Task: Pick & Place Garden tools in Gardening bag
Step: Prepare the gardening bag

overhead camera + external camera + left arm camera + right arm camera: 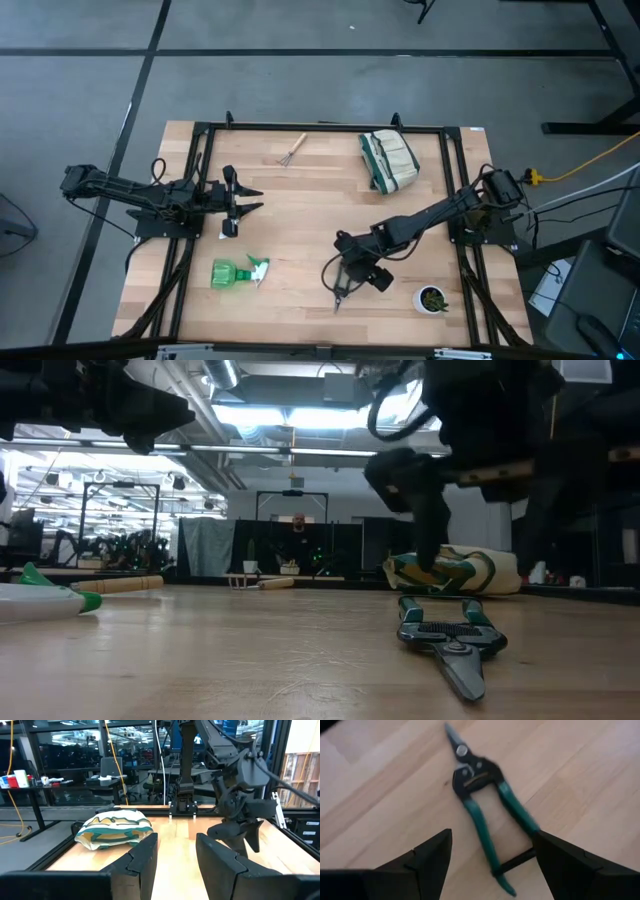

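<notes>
The pruning shears (pixel 485 800), with green handles and a dark head, lie flat on the table near its front (pixel 338 293). My right gripper (pixel 495 862) is open and hovers just above their handle ends, one finger on each side, touching nothing; it also shows in the low view (pixel 480 530). The green spray bottle (pixel 238 272) lies on its side at the front left. The wooden-handled rake (pixel 290 150) lies at the far edge. The cream and green bag (pixel 388 160) lies slumped at the far right. My left gripper (pixel 255 199) is open and empty at the left. The trowel does not plainly show.
A small white pot with a green plant (pixel 432 298) stands at the front right, close to the shears. A black frame (pixel 320 127) runs along the table's far, left and right sides. Bare wood lies in the table's middle (pixel 310 215).
</notes>
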You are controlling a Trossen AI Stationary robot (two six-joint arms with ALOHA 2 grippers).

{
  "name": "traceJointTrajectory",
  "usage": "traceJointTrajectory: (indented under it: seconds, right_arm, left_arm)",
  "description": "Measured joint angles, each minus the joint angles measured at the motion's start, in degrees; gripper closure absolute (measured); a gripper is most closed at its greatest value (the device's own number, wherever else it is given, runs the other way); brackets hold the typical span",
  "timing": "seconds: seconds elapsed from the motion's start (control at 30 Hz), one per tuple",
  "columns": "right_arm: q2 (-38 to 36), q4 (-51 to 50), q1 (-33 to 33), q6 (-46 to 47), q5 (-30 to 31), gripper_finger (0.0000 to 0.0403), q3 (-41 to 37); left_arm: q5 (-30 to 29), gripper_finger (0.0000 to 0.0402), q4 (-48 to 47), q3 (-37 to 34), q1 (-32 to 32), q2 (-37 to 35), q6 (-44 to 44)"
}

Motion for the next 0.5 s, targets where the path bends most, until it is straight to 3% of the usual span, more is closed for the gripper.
traceJointTrajectory:
  seconds: [0.27, 0.5]
  right_arm:
    - [-3.14, -4.63, -7.28, 1.20, 0.75, 0.0121, -0.13]
    - [-6.91, -18.40, -16.06, 8.64, 11.41, 0.0121, 2.51]
  left_arm:
    - [0.00, 0.0272, 0.02, 0.00, 0.02, -0.02, 0.00]
    - [0.00, 0.0272, 0.03, 0.01, 0.01, -0.02, 0.00]
